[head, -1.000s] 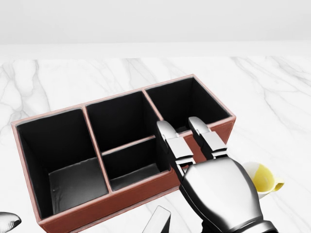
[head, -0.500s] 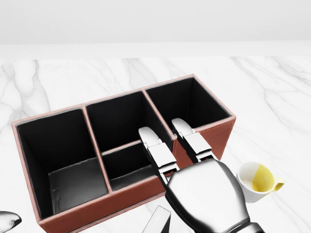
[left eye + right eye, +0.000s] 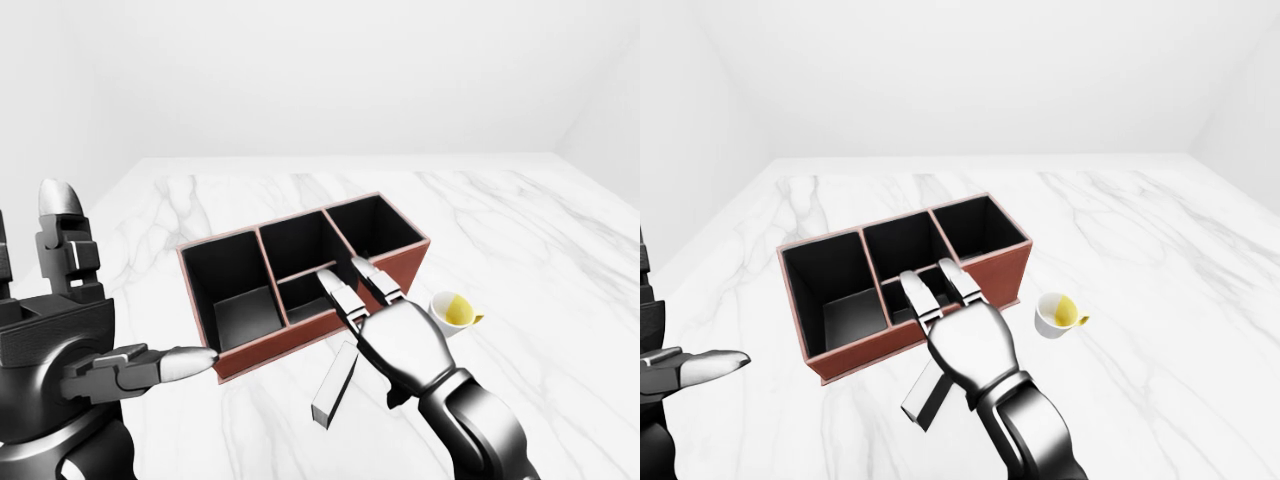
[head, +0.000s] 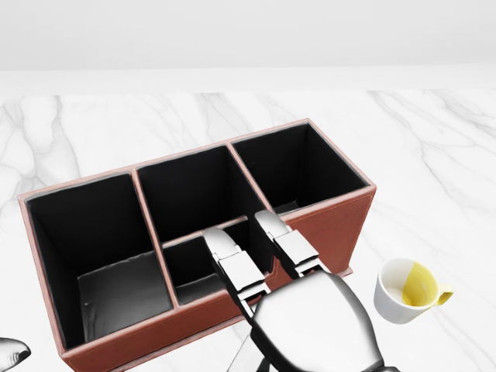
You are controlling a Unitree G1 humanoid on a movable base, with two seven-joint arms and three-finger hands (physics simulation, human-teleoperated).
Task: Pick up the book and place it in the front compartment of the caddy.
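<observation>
Brown caddy [image 4: 325,225] with black lining across the middle of the head view, on a white marbled table [image 4: 434,147]. Three sections side by side; the middle one split by a low divider into an upper and a lower compartment.

Right robot hand [image 4: 252,252] rising from the bottom centre of the head view, two straight fingers [image 4: 232,267] stretched over the caddy's lower wall, tips at the lower middle compartment. Fingers apart, nothing visibly between them.

Book [image 3: 335,385] barely caught in the head view, only a grey sliver at the bottom edge beside the palm. Shown plainly in the left-eye view: a pale slab slanting down to the left from under the right palm, below the caddy's lower wall, outside every compartment. Same seen in the right-eye view at lower centre. Whether the thumb presses on it, or whether it rests on the table, cannot be told.

White cup [image 4: 403,291] with yellow contents at the lower right of the head view, just beside the caddy's right end, apart from it.

Left robot hand [image 3: 150,365] only a pale fingertip at the lower left corner of the head view. Large at the left of the left-eye view: one finger pointing right, just short of the caddy's lower left corner, others upright, spread, holding nothing.
</observation>
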